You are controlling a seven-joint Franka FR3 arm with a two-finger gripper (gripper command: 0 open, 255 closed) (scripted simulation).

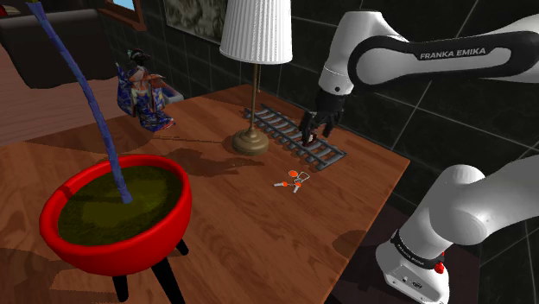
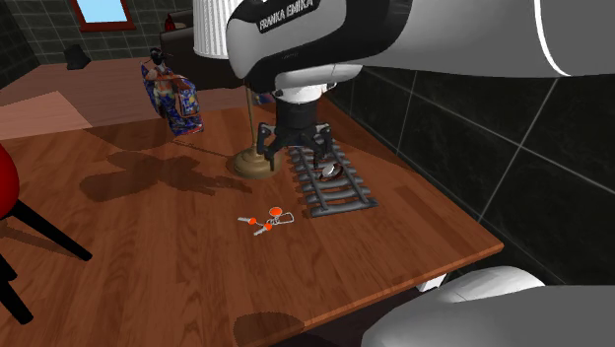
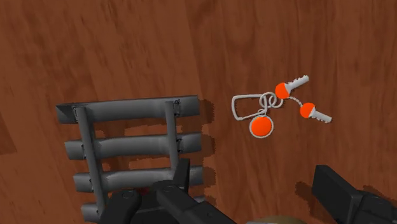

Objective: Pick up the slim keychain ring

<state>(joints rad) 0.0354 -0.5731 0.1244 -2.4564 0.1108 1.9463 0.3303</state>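
Hand (image 1: 315, 136) open, 2 fingers apart, gripping nothing, hovering above the grey toy track (image 1: 294, 136) by the worktop's wall-side edge. It is well clear of the surface, judging by the second exterior view (image 2: 294, 154).

Keychain (image 1: 291, 180) lies flat on the worktop (image 1: 225, 233), apart from the track. It sits off the track's stand-side end, on the side away from the wall, toward the worktop's middle. It has a grey clip loop, small rings, 2 orange-headed keys and 1 orange round tag (image 3: 267, 108).

Key relation: in the wrist view the keychain is ahead of the fingers and not between them (image 3: 257, 200). Its long axis, clip loop to keys, runs roughly parallel to the line joining the 2 fingers.

Likely need: shift away from the wall edge over the rings, probably twist to close across the thin wire, then descend. The lamp (image 1: 251, 138) base stands near the track, so watch clearance.
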